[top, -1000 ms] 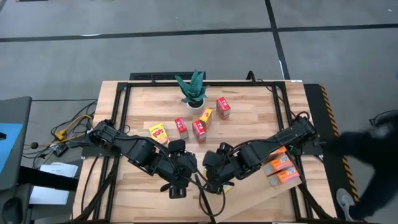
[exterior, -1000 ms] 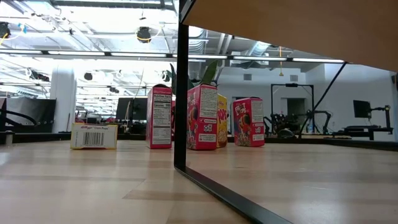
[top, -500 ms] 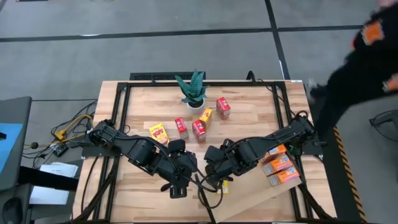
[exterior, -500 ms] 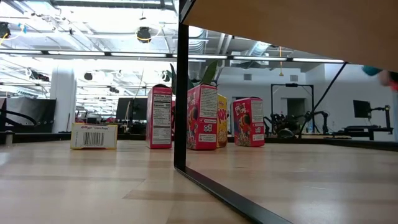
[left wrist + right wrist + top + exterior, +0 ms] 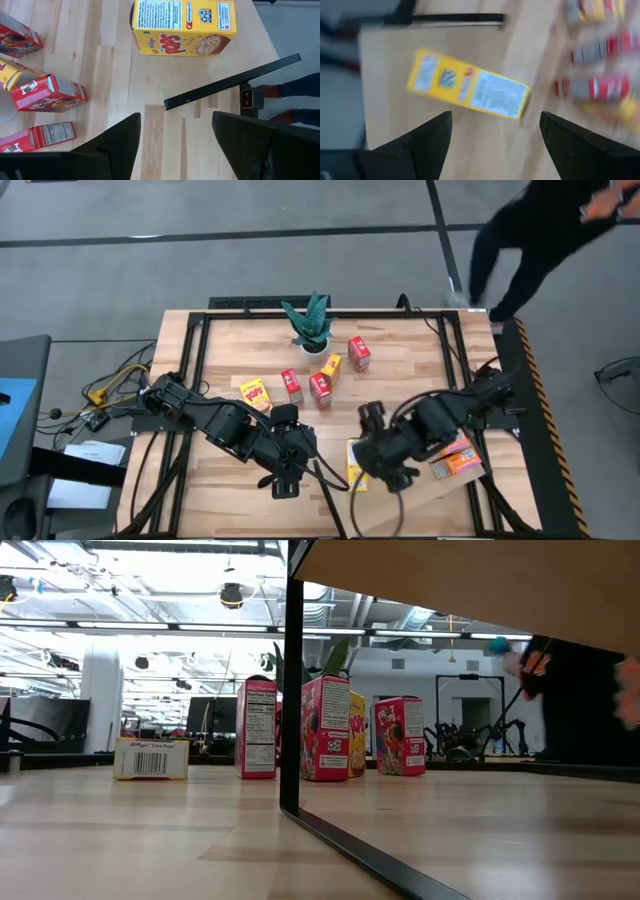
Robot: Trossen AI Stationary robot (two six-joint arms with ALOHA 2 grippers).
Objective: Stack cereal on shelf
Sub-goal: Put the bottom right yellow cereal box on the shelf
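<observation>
table point(image 5: 400, 345): planked wood, carries everything, both arms reach in from the near side
shelf point(image 5: 430, 498): pale board with a dark edge, raised on a black frame at the near right of the table; in the low view its dark edge point(image 5: 291, 680) stands close to the camera
orange boxes point(image 5: 455, 455): lie on the shelf under the right arm's forearm, partly hidden
standing cereal group point(image 5: 322, 385): red and yellow boxes near the potted plant point(image 5: 310, 323), well apart from the shelf, upright
flat yellow box by the left arm point(image 5: 255, 393): lies on the table beside the standing group
yellow cereal box point(image 5: 354, 463): stands on its long narrow side at the shelf's left corner, between the two end effectors; left wrist view shows its narrow side panel up point(image 5: 183, 21)
handling, judged: light, stiff cardboard, smooth printed faces that may slip; crushes if squeezed hard; best taken across the narrow sides
left end effector point(image 5: 284, 483): released, fingers spread, nothing between them; arm stretched high across the table toward the near middle
right end effector point(image 5: 392, 476): fingers wide apart, grasping nothing; arm bent low over the shelf, wrist looking down on the yellow cereal box
person point(image 5: 540, 230): beyond the table's far right corner
</observation>
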